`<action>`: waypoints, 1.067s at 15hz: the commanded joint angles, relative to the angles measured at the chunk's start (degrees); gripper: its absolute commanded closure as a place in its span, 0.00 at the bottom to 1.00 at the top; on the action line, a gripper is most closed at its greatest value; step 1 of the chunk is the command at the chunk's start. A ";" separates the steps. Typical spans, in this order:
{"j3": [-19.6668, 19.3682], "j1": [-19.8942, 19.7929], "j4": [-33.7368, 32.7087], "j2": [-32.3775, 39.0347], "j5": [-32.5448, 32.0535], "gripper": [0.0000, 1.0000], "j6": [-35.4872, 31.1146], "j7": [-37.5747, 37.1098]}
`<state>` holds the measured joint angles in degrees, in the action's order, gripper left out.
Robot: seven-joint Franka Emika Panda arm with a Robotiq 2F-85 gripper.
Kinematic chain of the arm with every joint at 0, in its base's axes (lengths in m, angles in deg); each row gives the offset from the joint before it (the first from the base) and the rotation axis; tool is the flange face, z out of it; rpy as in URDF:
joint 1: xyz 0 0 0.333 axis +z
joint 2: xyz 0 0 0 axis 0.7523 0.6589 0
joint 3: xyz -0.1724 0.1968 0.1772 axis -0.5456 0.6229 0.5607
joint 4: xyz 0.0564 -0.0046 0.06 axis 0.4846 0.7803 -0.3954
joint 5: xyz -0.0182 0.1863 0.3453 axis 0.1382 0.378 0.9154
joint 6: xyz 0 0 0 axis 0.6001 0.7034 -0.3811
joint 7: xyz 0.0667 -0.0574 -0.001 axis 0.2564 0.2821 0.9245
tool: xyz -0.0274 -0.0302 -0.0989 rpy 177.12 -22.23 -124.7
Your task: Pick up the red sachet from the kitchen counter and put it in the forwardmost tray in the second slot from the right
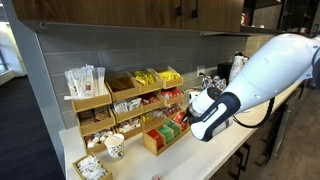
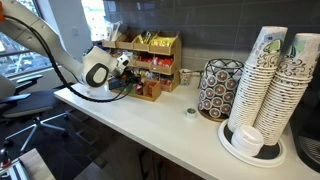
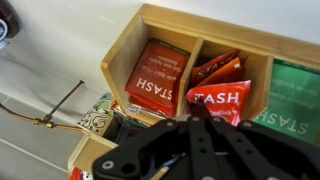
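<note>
In the wrist view my gripper point(image 3: 204, 120) is shut on the red sachet point(image 3: 222, 97), a small "TASH" packet held at the fingertips. It hangs over the second slot from the right in the forwardmost tray point(image 3: 122, 52), above other red packets. The slot to one side holds orange-red packets point(image 3: 155, 75) and the slot to the other side holds green ones point(image 3: 296, 100). In both exterior views the gripper point(image 1: 189, 104) point(image 2: 127, 66) hovers just above the low wooden tray point(image 1: 163, 139) point(image 2: 151, 91) on the white kitchen counter point(image 1: 212, 150) point(image 2: 170, 125).
A taller tiered wooden rack point(image 1: 118, 100) of packets stands behind the tray against the wall. A paper cup point(image 1: 114, 146) sits near it. A patterned mesh holder point(image 2: 220, 88) and stacks of paper cups point(image 2: 268, 85) stand further along the counter.
</note>
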<state>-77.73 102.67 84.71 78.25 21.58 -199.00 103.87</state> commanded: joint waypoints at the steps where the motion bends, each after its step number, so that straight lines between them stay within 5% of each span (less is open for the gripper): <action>1: -2.45 3.38 0.17 1.39 1.24 0.79 0.82 -0.57; 11: -5.94 6.18 2.19 -2.80 -0.02 0.01 2.22 0.70; 16: -2.76 3.38 6.44 -12.44 -4.55 0.00 1.32 4.30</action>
<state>-82.27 107.25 86.73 74.60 20.44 -198.49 104.71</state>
